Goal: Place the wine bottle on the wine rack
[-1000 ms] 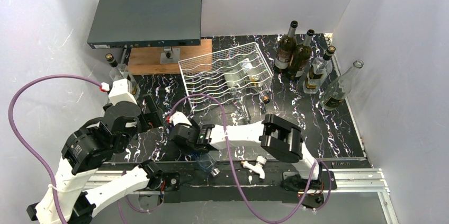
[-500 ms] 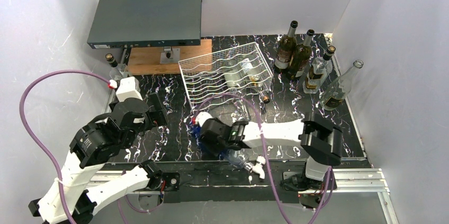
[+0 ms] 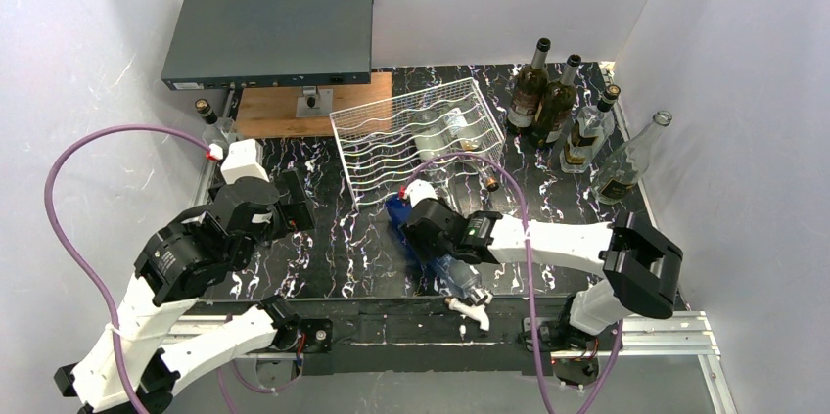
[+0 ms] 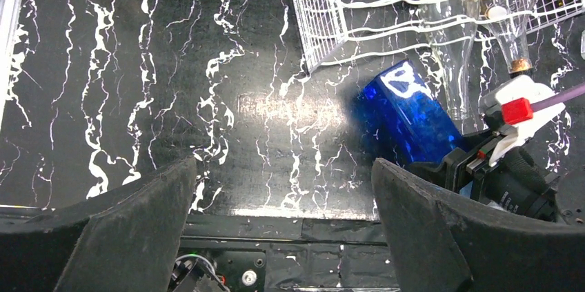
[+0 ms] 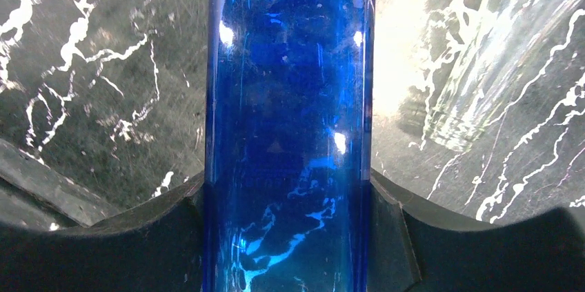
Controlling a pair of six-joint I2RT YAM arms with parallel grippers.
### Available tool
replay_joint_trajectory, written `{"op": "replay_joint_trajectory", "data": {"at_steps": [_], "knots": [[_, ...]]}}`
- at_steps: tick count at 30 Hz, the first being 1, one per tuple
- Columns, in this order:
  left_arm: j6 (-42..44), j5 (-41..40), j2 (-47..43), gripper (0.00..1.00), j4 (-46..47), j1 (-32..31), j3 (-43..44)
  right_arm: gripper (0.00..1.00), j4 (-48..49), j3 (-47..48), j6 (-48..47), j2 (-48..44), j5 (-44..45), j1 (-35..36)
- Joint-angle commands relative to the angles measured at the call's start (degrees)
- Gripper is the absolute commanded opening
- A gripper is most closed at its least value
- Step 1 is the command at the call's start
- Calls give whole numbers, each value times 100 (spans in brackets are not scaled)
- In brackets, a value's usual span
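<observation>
The blue wine bottle (image 3: 399, 210) lies slanted just in front of the white wire wine rack (image 3: 416, 135), base toward it, seemingly lifted off the black marbled table (image 3: 333, 238). The right gripper (image 5: 288, 185) is clamped on its body. To the left, the left gripper (image 4: 283, 168) hangs with its fingers wide apart and nothing between them.

White arms (image 3: 558, 241) — black joints (image 3: 646, 272), purple cables (image 3: 127, 128).
</observation>
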Motion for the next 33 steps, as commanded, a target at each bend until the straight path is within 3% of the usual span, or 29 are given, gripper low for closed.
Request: {"op": "replay_joint_trajectory", "data": {"at_steps": [1,14,33], "knots": [[8,13,51,98,27,24,-33,1,1083,156,229,-536,694,-89],[-3,172,35,98,35,25,31,1,1970,449,480,78,527,-858],[-153,599,80,98,156,27,-161,1,2829,732,473,1229,1153,-857]]}}
